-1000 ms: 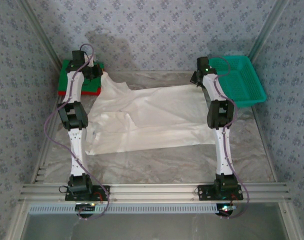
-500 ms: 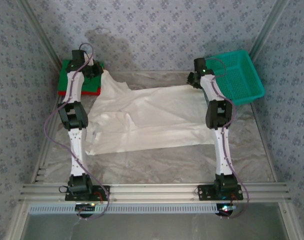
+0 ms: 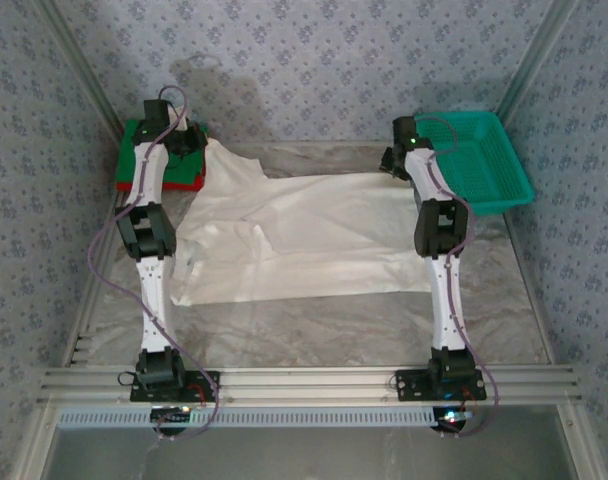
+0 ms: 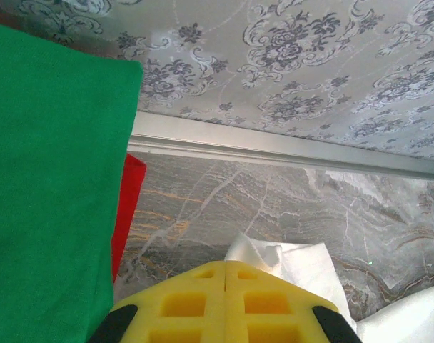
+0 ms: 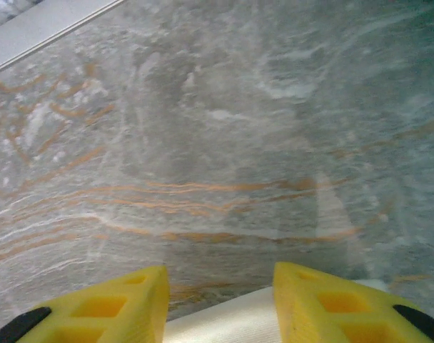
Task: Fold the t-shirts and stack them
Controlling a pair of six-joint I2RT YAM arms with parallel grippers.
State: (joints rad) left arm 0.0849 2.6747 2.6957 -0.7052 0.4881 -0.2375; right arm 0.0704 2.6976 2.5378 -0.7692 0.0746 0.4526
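Observation:
The large off-white t-shirt (image 3: pixel 294 235) lies spread and wrinkled across the table's middle. My left gripper (image 4: pixel 225 266) is shut on the shirt's far left corner; a bit of the off-white cloth (image 4: pixel 292 261) pokes out past its yellow fingers. Just left of it lies the folded green t-shirt (image 4: pixel 53 200) on top of the red t-shirt (image 4: pixel 125 207), also seen at the far left corner as the green shirt (image 3: pixel 134 140) over the red shirt (image 3: pixel 184 182). My right gripper (image 5: pixel 220 282) stands open over the shirt's far right edge (image 5: pixel 224 321), cloth between its fingers.
A teal mesh basket (image 3: pixel 489 170) sits tilted at the far right corner, close to my right arm. The patterned back wall (image 4: pixel 288 64) and its metal rail (image 4: pixel 274 146) stand just beyond the left gripper. Bare marbled table (image 3: pixel 314 325) lies in front of the shirt.
The right arm's wrist swung slightly left and back near the shirt's far right corner; the basket shifted a little and settled back. The shirt's cloth has shifted slightly right beside the left gripper.

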